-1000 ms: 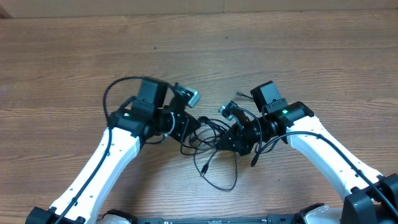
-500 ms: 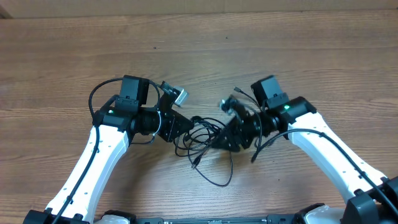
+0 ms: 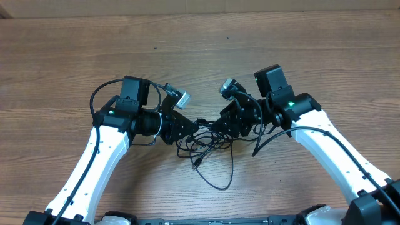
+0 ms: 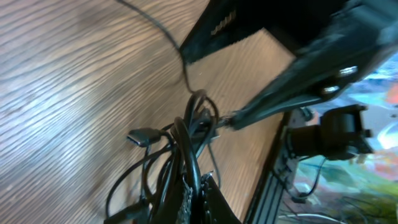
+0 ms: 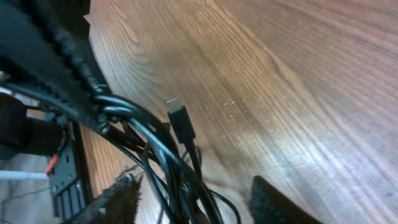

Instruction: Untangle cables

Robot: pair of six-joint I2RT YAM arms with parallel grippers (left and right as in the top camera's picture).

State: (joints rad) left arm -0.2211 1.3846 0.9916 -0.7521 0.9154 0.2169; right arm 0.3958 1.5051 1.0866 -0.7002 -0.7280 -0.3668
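Our left pincer [image 4: 196, 191] is pressed together on the cables [image 4: 180, 140]; the thin black cords run as one bundle straight into its pads. In the overhead view this left pincer [image 3: 187, 128] stands near the right pincer [image 3: 222, 124], and the knot of cables [image 3: 201, 140] lies between and a little below them. Our right pincer [image 5: 196, 202] is spread, with its two fingers wide apart. The cables [image 5: 155, 146] pass through the gap, and we cannot tell whether they touch a pad. One black plug [image 5: 180, 123] with a silver tip stands free above the bundle. From the knot a loose loop lies on the worktop [image 3: 281, 50] toward the arm bases. The worktop has a brown wood grain with soft patches of light. At its edge we see a black rail [image 5: 62, 180], and beyond the far edge a pale tan strip [image 3: 250, 5].
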